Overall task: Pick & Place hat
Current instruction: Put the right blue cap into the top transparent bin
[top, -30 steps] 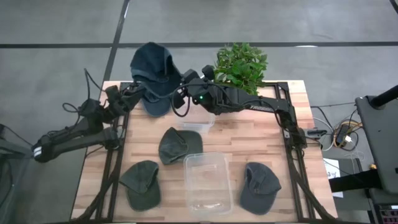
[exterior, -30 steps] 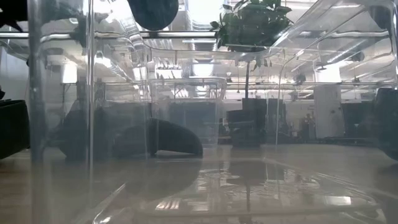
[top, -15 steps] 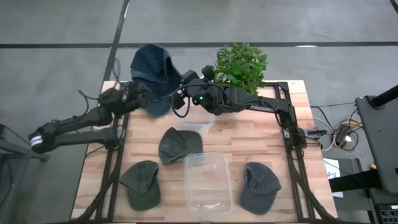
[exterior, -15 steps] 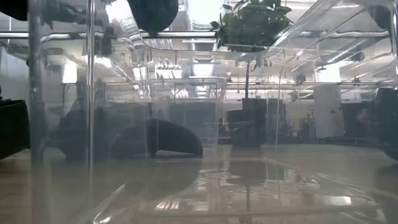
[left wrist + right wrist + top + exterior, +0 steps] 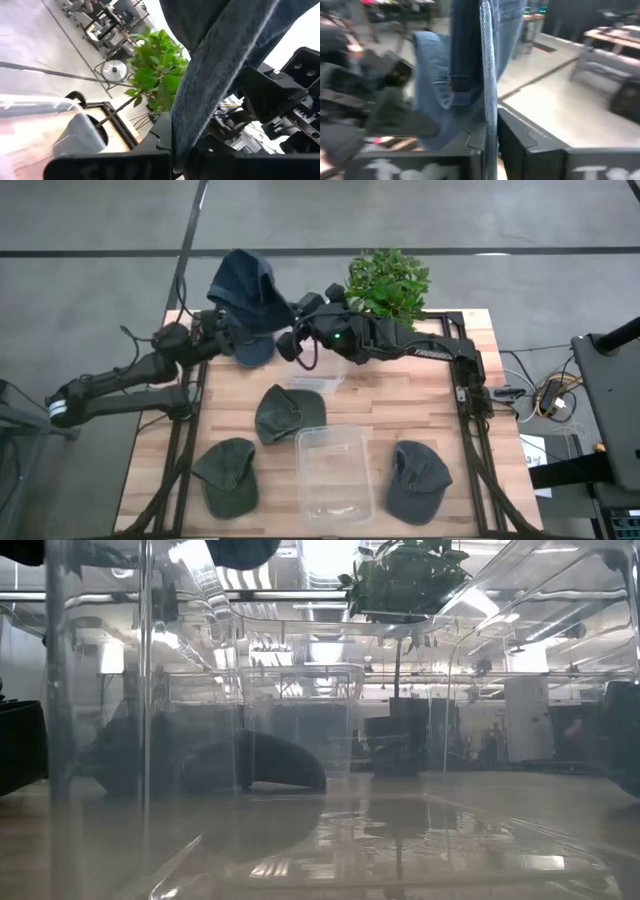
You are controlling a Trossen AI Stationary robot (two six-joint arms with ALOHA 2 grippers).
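A blue denim hat (image 5: 245,295) hangs in the air over the table's far left corner; the low view shows its underside (image 5: 245,550) at the picture's top. My left gripper (image 5: 230,332) is shut on its left side and my right gripper (image 5: 291,338) on its right side. In the left wrist view the denim (image 5: 220,65) runs up from between the fingers (image 5: 175,157). In the right wrist view a denim edge (image 5: 490,75) stands between the fingers (image 5: 490,145). My left gripper pinches a fold of the hat's left edge (image 5: 182,135) between its two fingers, coming level from the table's left. The hat is lifted clear of the table. My right gripper has a thin edge of the hat's right side (image 5: 491,125) between its two fingers, coming level from the table's right. The cloth rises upright out of the fingers.
Two green hats and a grey one lie on the table: at the middle (image 5: 288,412), near left (image 5: 228,473) and near right (image 5: 418,480). A large clear container (image 5: 335,473) stands at the near middle, a small clear one (image 5: 318,375) behind it. A potted plant (image 5: 388,280) stands at the far edge.
My left gripper has gone toward the hat's left edge and shut on it. The hat stays lifted over the far left corner; its shape has shifted a little.
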